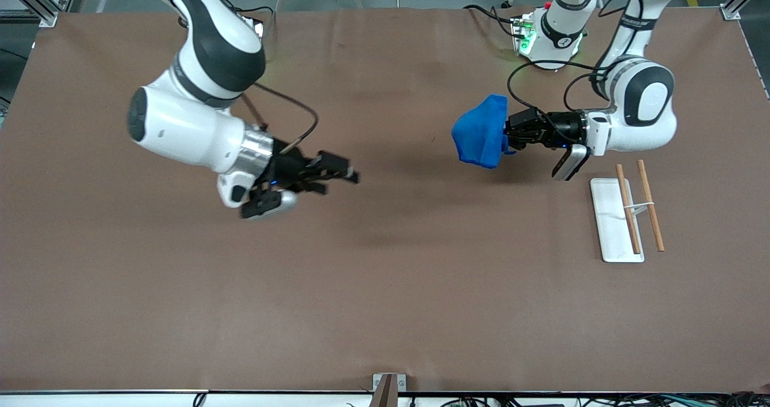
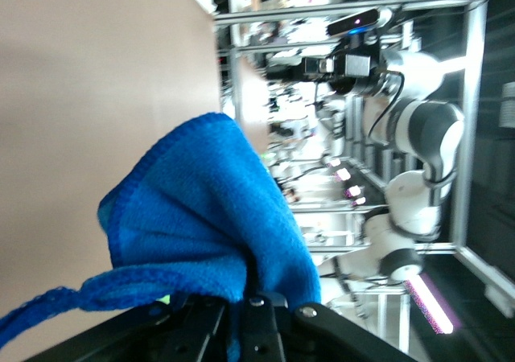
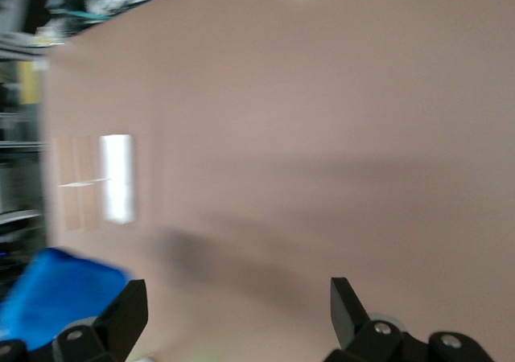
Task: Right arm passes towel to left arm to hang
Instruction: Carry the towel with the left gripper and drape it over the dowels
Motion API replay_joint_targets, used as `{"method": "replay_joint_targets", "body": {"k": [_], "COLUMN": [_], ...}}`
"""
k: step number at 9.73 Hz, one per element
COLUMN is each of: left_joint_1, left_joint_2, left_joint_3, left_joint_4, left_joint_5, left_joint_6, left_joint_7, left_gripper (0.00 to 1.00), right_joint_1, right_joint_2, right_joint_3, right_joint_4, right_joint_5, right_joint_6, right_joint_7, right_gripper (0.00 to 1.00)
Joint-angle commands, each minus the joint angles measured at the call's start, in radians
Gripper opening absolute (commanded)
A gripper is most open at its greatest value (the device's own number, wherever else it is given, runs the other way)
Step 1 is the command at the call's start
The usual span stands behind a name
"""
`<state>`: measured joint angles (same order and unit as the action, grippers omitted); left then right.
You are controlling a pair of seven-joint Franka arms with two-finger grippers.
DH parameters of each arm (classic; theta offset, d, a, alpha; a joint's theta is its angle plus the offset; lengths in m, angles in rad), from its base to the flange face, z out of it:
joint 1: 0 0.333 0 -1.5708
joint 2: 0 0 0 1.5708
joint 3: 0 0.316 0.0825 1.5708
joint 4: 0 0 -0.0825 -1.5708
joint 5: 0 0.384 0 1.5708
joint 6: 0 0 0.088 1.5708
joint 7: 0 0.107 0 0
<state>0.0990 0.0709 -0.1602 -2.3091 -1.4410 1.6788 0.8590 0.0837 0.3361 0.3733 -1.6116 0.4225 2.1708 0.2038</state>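
Blue towel [image 1: 481, 132] bunched up in the air over the bench [image 1: 385, 311], clamped in the left hand [image 1: 511, 135] toward the left arm's end. Right hand [image 1: 346, 175] hovering over mid-bench, fingers spread wide, nothing between them. White rack [image 1: 613, 220] with wooden bars standing upright near the left arm.

blue towel [image 1: 481, 133] bunched, airborne right of frame centre, clamped in left gripper [image 1: 510, 135]; right gripper [image 1: 352, 175] spread empty, centre-left.
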Motion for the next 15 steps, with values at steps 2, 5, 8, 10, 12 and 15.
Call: {"method": "replay_joint_targets", "body": {"k": [2,5,8,10,12,15], "left_joint_1": [0.001,0.001,-0.002,-0.002,-0.008,-0.01], "left_joint_2": [-0.02,-0.019,-0.008,-0.005,0.021,0.098], "left_joint_3": [0.021,0.042,0.088,0.129,0.217,0.362], "left_joint_4": [0.118,0.267,0.35,0.353,0.369,0.442], "left_joint_5": [0.322,0.622,0.871,0.988,1.01,1.031], "left_joint_6": [0.078,0.081,0.081,0.113,0.157,0.177], "left_joint_7": [-0.217,-0.443,-0.534,-0.532,-0.515,-0.5], "left_gripper": [0.0,0.0,0.0,0.0,0.0,0.0], "right_joint_1": [0.005,-0.002,-0.065,-0.102,-0.139,-0.142], "right_joint_2": [-0.09,-0.197,-0.31,-0.312,-0.345,-0.339], "right_joint_3": [-0.195,-0.338,-0.422,-0.421,-0.425,-0.452], "right_joint_4": [-0.039,-0.039,-0.01,0.096,0.108,0.137], "right_joint_5": [-0.255,-0.399,-0.409,-0.439,-0.439,-0.438], "right_joint_6": [-0.083,-0.222,-0.418,-0.562,-0.615,-0.641], "right_joint_7": [0.042,0.052,-0.009,-0.063,-0.098,-0.155], "right_gripper": [1.0,1.0,1.0,1.0,1.0,1.0]}}
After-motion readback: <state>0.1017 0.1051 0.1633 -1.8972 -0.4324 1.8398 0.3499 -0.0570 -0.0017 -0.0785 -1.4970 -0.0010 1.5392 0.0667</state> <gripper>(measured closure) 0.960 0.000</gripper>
